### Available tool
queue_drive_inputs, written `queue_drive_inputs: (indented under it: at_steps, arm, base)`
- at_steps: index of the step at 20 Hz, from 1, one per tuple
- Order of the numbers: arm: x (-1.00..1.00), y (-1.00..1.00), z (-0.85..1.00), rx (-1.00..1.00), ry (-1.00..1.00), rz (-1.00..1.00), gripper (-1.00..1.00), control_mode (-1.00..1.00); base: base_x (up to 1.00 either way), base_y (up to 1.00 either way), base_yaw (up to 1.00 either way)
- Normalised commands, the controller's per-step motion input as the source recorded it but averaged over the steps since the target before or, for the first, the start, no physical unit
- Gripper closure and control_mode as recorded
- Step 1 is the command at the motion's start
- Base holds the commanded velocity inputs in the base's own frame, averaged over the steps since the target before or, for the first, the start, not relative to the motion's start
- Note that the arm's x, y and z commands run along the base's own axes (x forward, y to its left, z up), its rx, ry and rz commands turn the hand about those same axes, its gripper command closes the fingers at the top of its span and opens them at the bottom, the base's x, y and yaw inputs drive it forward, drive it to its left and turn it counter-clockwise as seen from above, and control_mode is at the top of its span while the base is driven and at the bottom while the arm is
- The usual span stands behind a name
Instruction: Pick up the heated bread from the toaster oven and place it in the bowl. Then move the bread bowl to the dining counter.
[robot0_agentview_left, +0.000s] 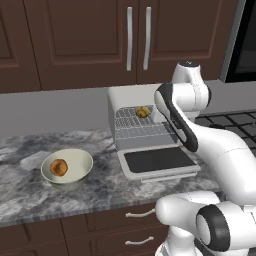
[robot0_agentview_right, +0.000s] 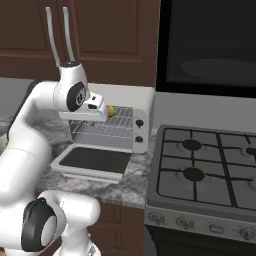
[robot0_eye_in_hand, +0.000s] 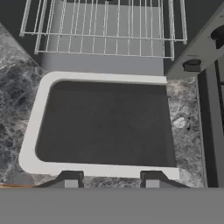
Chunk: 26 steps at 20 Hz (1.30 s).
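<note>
Bread (robot0_agentview_left: 142, 112), the small yellow roll, sits on the wire rack at the back of the toaster oven (robot0_agentview_left: 131, 96), about midway between its left and right sides. Its long way cannot be told. The left base view also shows the bowl (robot0_agentview_left: 67, 169) near the table's (robot0_agentview_left: 30, 195) front edge, with a brown bun (robot0_agentview_left: 59, 167) inside. The hand view shows the open door (robot0_eye_in_hand: 37, 122) and the fingers (robot0_eye_in_hand: 111, 180) partly apart, holding nothing.

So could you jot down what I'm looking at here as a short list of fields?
oven: grey, on the marble worktop, door dropped open
roll: golden, on the wire rack inside, toward the back
bowl: cream, left of the oven, holds an orange-brown bun
gripper: above the open door, fingertips apart, holding nothing
stove: right of the oven
</note>
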Motion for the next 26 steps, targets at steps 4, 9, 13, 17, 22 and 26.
queue_drive_inputs:
  at_steps: [4, 9, 13, 17, 22, 26]
  arm:
    - [-0.04, 0.03, 0.0, 0.0, 0.0, 0.0, -1.0, -1.0]
    - [0.0, 0.12, -0.04, -0.04, -0.15, 0.0, -1.0, -1.0]
    - [0.0, 0.26, -0.24, 0.0, -0.31, 0.0, -1.0, -1.0]
    - [0.0, 0.18, -0.3, 0.03, -0.32, 0.0, -1.0, -1.0]
    - [0.09, 0.13, -0.41, 0.04, -0.27, -0.02, -1.0, -1.0]
    - [0.13, 0.0, -0.36, 0.03, -0.22, -0.03, -1.0, -1.0]
  base:
    - [0.0, 0.0, 0.0]
    - [0.0, 0.0, 0.0]
    - [0.0, 0.0, 0.0]
    - [0.0, 0.0, 0.0]
    - [0.0, 0.0, 0.0]
    - [0.0, 0.0, 0.0]
